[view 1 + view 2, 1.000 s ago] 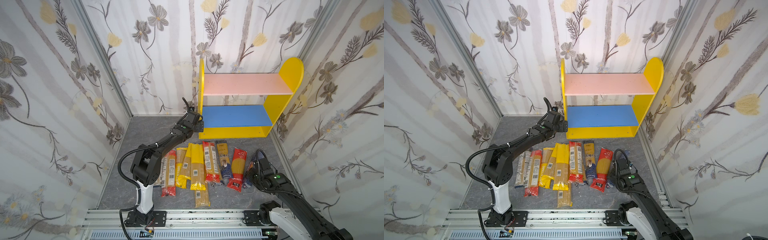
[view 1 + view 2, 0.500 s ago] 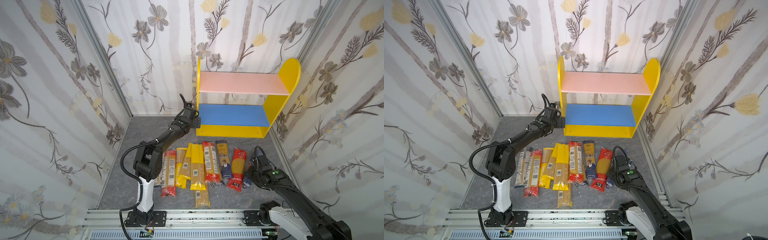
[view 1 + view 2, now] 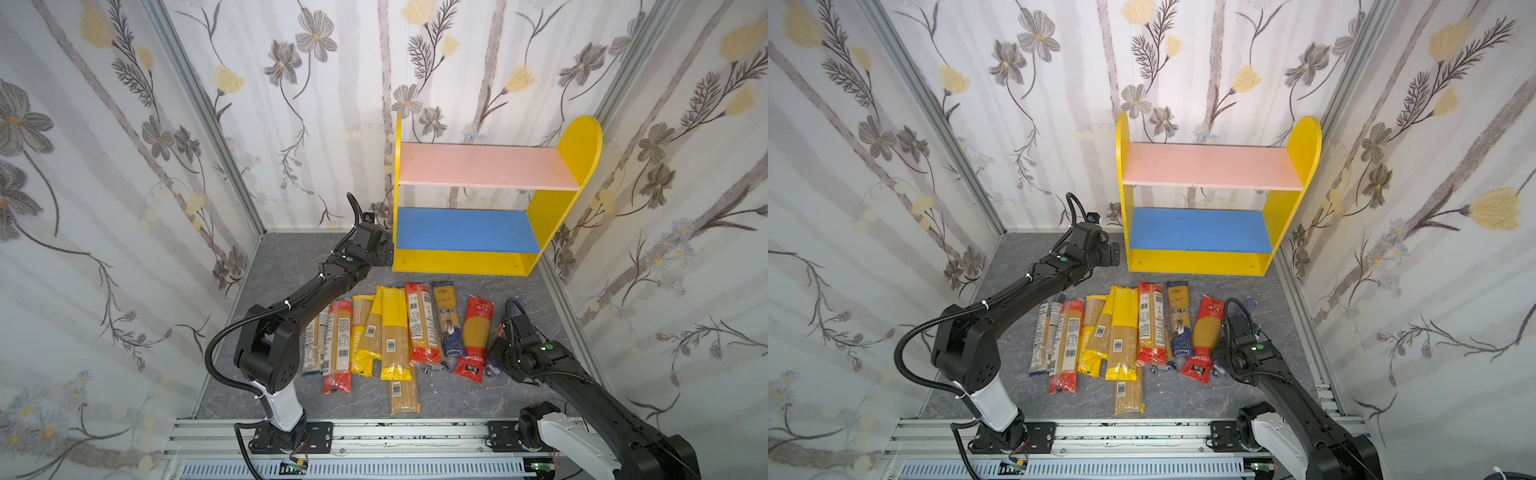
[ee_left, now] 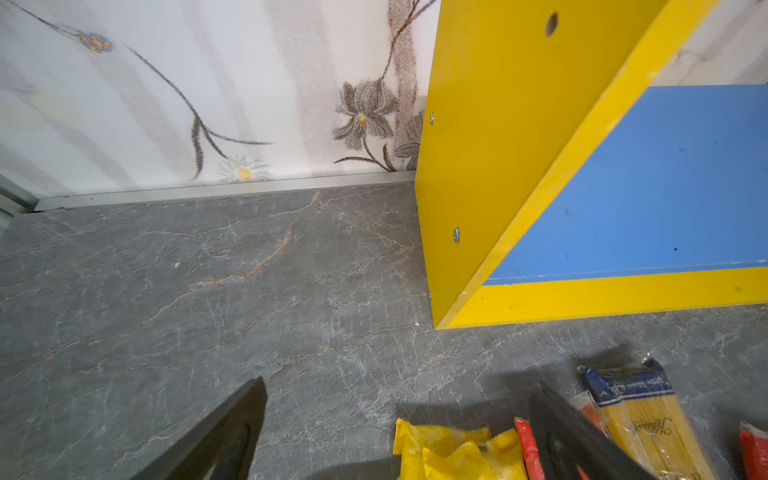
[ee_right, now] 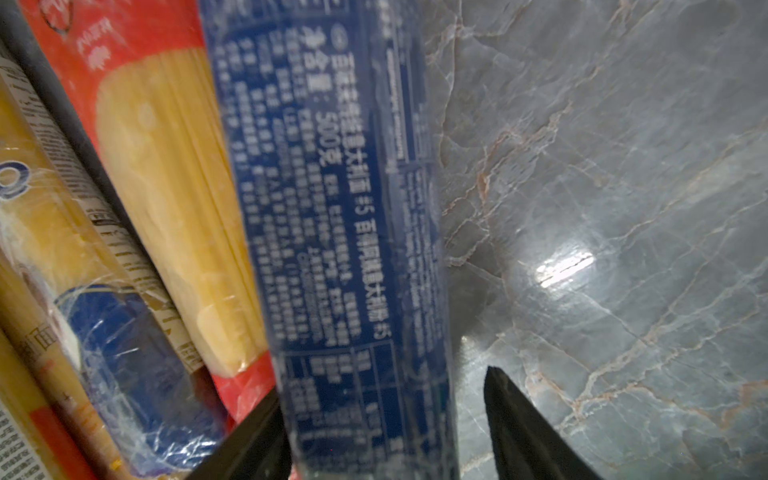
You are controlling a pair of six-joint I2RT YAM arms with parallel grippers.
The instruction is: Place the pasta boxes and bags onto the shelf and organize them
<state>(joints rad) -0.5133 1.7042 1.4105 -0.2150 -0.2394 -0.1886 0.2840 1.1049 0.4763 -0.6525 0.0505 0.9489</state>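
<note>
Right fingers [image 5: 523,432] are straddling the dark blue packet [image 5: 332,249] on the surface [image 5: 602,166], spread, not clamping; left fingers [image 4: 224,436] are hanging wide, empty, beside the bare shelf [image 4: 490,145]; packet is looking light, stiff lengthwise, slick film; I'm favouring mid-length, gentle squeeze.

Two-tier wooden rack with yellow round-topped side panels [image 3: 571,195] stands at the back of the grey marbled floor [image 3: 291,266], right of centre. The row of long clear-plastic spaghetti packets [image 3: 390,332] lies flat in front of it, side by side, ends toward the rack, with one plain tan packet [image 3: 403,395] jutting nearer the aluminium base rail [image 3: 374,432], partly under its neighbour. My left gripper [image 3: 388,253] sits just beside the rack's left front corner, behind the row; my right gripper [image 5: 382,386] straddles the dark blue printed packet [image 5: 332,208] at the row's right end.
</note>
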